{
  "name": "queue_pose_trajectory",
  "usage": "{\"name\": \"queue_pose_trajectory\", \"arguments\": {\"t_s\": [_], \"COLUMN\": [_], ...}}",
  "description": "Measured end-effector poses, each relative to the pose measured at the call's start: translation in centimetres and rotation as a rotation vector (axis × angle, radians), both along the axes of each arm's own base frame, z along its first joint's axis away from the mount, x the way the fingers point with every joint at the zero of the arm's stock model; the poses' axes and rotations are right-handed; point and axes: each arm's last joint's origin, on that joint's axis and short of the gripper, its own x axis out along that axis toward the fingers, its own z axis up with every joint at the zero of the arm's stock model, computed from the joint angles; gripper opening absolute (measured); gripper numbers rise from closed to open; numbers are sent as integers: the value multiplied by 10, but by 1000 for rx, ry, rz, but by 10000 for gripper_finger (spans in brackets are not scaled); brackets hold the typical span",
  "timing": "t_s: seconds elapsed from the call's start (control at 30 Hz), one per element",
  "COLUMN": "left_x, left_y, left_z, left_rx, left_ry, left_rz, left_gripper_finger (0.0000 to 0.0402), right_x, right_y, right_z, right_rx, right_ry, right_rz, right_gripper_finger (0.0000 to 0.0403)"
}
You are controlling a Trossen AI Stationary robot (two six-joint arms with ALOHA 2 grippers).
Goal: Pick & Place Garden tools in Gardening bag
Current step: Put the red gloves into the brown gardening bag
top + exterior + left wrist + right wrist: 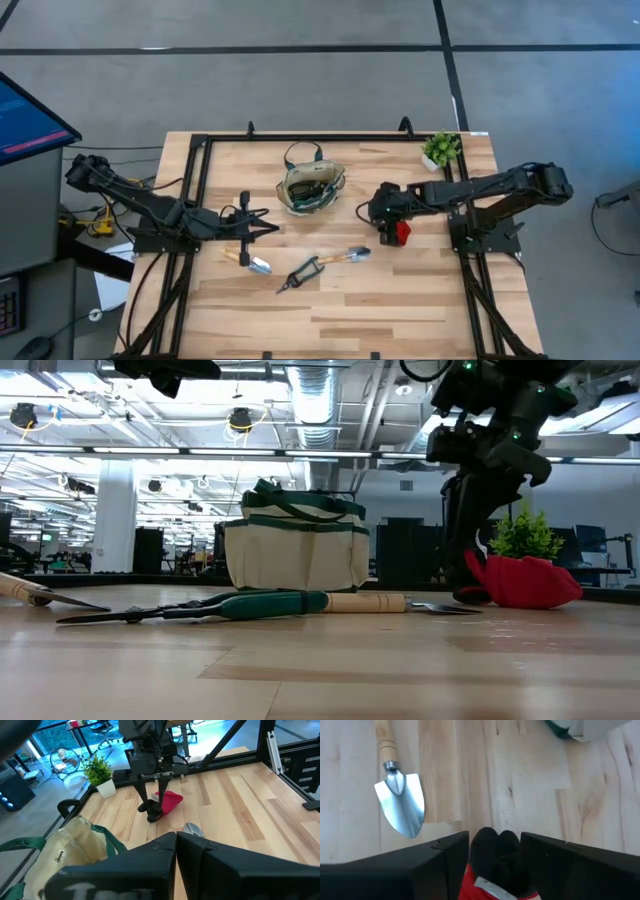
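The cream gardening bag (pixel 310 187) with green trim stands upright at the middle far side. A silver trowel (pixel 348 256), green-handled pruners (pixel 300 272) and a wood-handled tool (pixel 248 262) lie flat in front of it. The red-and-black piece (pixel 402 234) lies on the table to the right. My right gripper (pixel 495 851) points steeply down over it, open, one finger on each side of its black end. My left gripper (pixel 262 224) hovers shut, left of the bag, with nothing in it. My right gripper comes from above, slanting down, and its fingers (pixel 146 795) stand on either side of the piece's black end (pixel 496 854). That end fills the gap between them. Whether they touch it, I cannot tell. The piece lies on the table.
A small green potted plant (pixel 440 150) stands at the far right corner, just behind the right arm. A black frame (pixel 200 180) runs along the table's left, far and right sides. Bare wood lies along the near edge.
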Motion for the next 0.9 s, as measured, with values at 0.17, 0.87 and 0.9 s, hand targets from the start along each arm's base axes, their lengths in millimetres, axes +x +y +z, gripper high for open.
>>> {"name": "queue_pose_trajectory", "arguments": {"t_s": [0.17,0.87,0.9], "left_x": [0,0,0], "left_y": [0,0,0], "left_z": [0,0,0], "left_rx": [0,0,0], "left_ry": [0,0,0], "left_rz": [0,0,0], "left_gripper_finger": [3,3,3], "right_x": [0,11,12], "right_y": [-4,-1,0], "right_z": [0,-31,-34], "right_rx": [4,57,57], "right_ry": [0,124,137], "right_rz": [-14,8,9], "right_gripper_finger": [163,156,153]}}
